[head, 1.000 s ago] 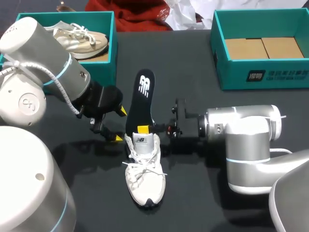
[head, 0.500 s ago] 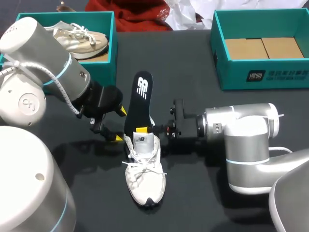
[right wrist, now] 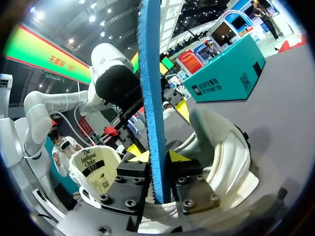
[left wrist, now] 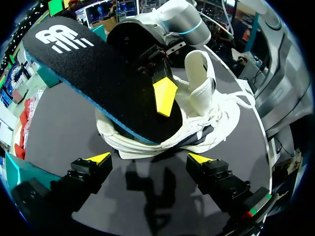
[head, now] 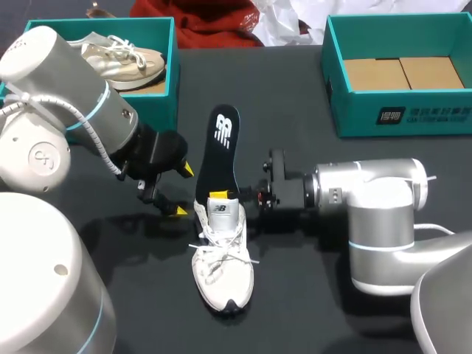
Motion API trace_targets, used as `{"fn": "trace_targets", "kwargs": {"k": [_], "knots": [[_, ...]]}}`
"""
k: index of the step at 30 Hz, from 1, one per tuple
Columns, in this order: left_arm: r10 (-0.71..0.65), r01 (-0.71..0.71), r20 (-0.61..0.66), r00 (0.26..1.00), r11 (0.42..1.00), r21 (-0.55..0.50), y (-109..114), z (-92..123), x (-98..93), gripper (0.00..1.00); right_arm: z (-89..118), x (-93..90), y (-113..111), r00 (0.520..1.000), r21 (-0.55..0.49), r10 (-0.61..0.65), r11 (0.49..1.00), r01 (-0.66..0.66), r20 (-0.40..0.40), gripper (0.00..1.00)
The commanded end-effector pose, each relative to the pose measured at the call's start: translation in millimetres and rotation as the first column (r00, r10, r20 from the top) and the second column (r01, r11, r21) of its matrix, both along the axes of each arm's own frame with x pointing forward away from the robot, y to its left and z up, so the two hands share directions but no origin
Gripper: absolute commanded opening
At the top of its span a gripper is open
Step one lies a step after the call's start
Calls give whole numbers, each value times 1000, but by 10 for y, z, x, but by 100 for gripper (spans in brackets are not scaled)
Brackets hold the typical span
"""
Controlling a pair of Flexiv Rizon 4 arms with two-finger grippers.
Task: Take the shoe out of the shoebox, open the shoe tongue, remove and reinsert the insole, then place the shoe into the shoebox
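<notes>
A white shoe (head: 221, 258) lies on the dark table, heel toward the back. A black insole (head: 220, 147) slants up out of its heel opening, its lower end inside the shoe. My right gripper (head: 225, 195) straddles the insole just above the heel. In the right wrist view the insole (right wrist: 150, 73) stands edge-on between the gripper's (right wrist: 156, 156) fingers with a slim gap beside it, so it is open. My left gripper (head: 183, 190) hangs wide open left of the heel, holding nothing. In its own view that gripper (left wrist: 149, 158) faces the shoe (left wrist: 216, 123) and insole (left wrist: 98, 73).
A teal shoebox (head: 173, 74) at the back left holds a beige shoe (head: 122, 59). A second teal box (head: 398, 114) at the back right holds brown cardboard. Red cloth (head: 206, 22) and white paper lie past the table's far edge.
The right gripper's fingers have parted slightly around the insole. The insole's upper end has shifted a little to the right and the shoe has nudged with it. The left arm has stayed still.
</notes>
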State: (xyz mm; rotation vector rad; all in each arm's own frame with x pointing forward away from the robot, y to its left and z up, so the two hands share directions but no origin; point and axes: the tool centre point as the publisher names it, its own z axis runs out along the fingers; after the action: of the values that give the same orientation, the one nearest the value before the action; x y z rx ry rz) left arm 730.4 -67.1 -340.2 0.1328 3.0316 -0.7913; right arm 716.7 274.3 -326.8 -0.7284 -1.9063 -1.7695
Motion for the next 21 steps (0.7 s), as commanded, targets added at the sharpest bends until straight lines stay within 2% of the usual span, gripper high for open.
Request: {"fn": "trace_targets", "kwargs": {"k": [1, 7, 21], "knots": [[0, 0, 1, 1000, 1000, 0, -8, -15, 1, 100, 20, 21, 1, 1000, -8, 6, 1000, -6, 4, 26], [0, 0, 1, 1000, 1000, 0, -8, -15, 1, 100, 53, 31, 10, 1000, -4, 11, 1000, -11, 14, 34], [0, 0, 1, 1000, 1000, 0, -8, -15, 1, 100, 159, 139, 41, 999, 28, -23, 999, 22, 30, 33]]}}
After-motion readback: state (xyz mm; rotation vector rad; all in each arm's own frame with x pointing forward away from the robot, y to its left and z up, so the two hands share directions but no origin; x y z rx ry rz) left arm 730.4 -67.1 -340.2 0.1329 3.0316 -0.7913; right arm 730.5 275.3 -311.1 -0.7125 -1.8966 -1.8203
